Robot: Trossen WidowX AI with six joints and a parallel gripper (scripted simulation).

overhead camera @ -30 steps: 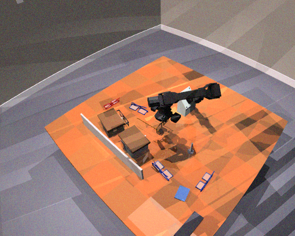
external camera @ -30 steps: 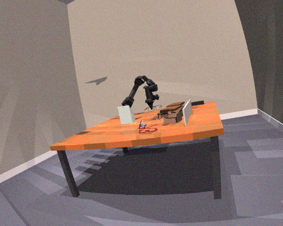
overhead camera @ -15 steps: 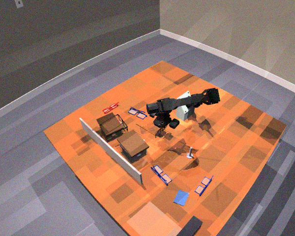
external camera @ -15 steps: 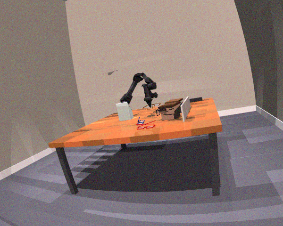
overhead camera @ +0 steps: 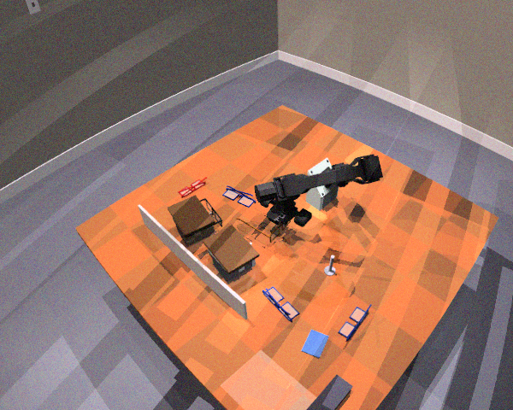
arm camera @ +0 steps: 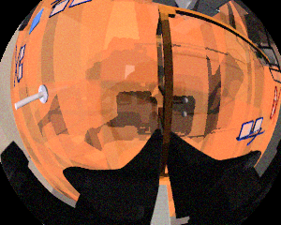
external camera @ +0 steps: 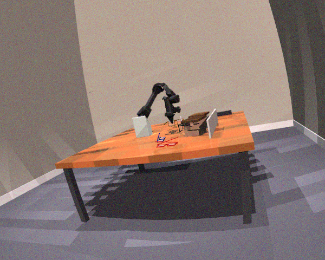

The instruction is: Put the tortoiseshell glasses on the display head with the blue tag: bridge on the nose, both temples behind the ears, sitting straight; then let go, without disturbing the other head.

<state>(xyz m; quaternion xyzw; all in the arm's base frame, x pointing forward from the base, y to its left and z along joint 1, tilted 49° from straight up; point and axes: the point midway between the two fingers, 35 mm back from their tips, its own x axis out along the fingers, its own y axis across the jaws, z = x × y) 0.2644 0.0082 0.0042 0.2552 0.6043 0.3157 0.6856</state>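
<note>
The tortoiseshell glasses [overhead camera: 253,228] [arm camera: 167,70] are thin and brown. My gripper [overhead camera: 285,224] [external camera: 171,122] [arm camera: 164,133] is shut on them and holds them above the table; one bar runs between the fingertips, and a temple reaches to the upper right in the wrist view. The bare display head [overhead camera: 231,248] has a brown top and stands to the lower left of the gripper in the top view. The other head [overhead camera: 191,217] [external camera: 192,131] wears black glasses [overhead camera: 211,213] [external camera: 181,127]. I cannot tell which head bears the blue tag.
A white wall [overhead camera: 195,263] [external camera: 212,123] stands behind the heads. Blue glasses [overhead camera: 238,196] and red glasses [overhead camera: 192,187] [external camera: 167,144] lie nearby. More blue glasses [overhead camera: 280,303] [overhead camera: 354,322], a blue pad [overhead camera: 315,342], a post [overhead camera: 331,263] [arm camera: 30,100] and a pale box [external camera: 141,127] are on the table.
</note>
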